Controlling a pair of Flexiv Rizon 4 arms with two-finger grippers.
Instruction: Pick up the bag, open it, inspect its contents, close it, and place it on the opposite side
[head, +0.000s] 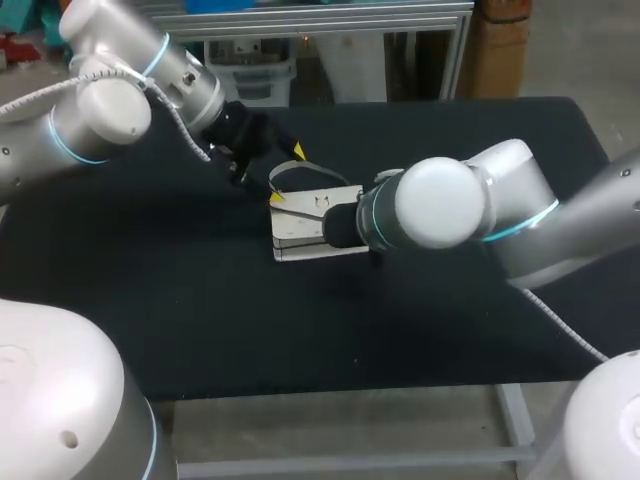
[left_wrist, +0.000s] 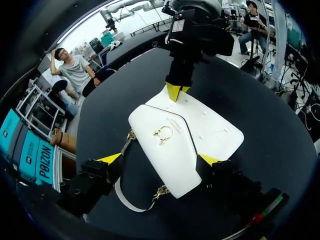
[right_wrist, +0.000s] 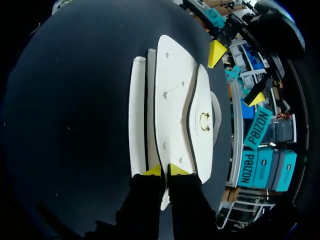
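Right gripper (right_wrist: 165, 171) pinches the bag (right_wrist: 172, 100) at its edge; left gripper (left_wrist: 160, 160) straddles it, wide. Opening step likely; next, lift flap (left_wrist: 165, 150).

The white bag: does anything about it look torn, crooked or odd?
Nothing stands out. The bag lies flat on the black table with its flap down, and its strap loops loosely beside it. No tear shows.

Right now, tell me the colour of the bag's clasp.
Gold clasp on the white bag, clearest in left wrist view.
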